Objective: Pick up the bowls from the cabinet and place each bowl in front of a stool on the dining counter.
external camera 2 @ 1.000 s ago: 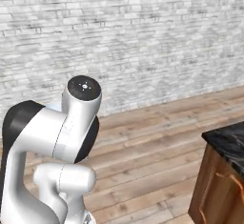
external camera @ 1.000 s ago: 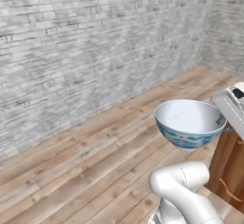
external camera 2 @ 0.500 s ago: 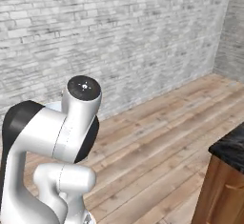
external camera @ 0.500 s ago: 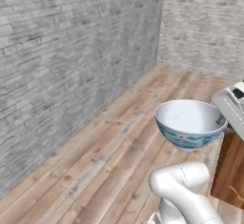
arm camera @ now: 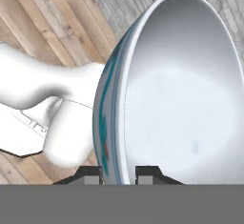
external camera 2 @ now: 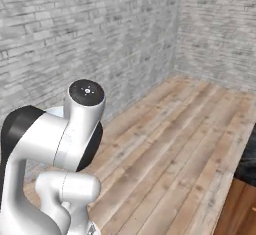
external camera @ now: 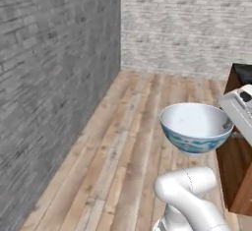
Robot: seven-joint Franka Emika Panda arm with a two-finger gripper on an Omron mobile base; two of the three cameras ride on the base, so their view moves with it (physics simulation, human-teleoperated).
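While the pincer (arm camera: 118, 173) is clamping its two tips on the rim of the white bowl (external camera: 195, 127), one tip inside the wall and one outside against the blue floral pattern, the bowl is hanging upright in the air above the wooden floor (external camera: 129, 146), well clear of any surface. Seen from the left base camera, it is sitting just beside a reddish-brown wooden unit (external camera: 237, 166) at the right edge, with a dark top (external camera: 242, 72) showing above that unit. Whether this is the dining desk is hard to tell from so small a piece. From the right base camera, a corner of dark top over brown wood (external camera 2: 242, 199) is showing at the lower right, beyond the arm's white shoulder (external camera 2: 55, 144).

Judging by this, the carrying step is under way: one bowl is in transit, not yet set down. The next move is calling for the base to bring a stool and the desk edge into sight, then for the arm to lower the bowl level onto the top before the tips are parting.
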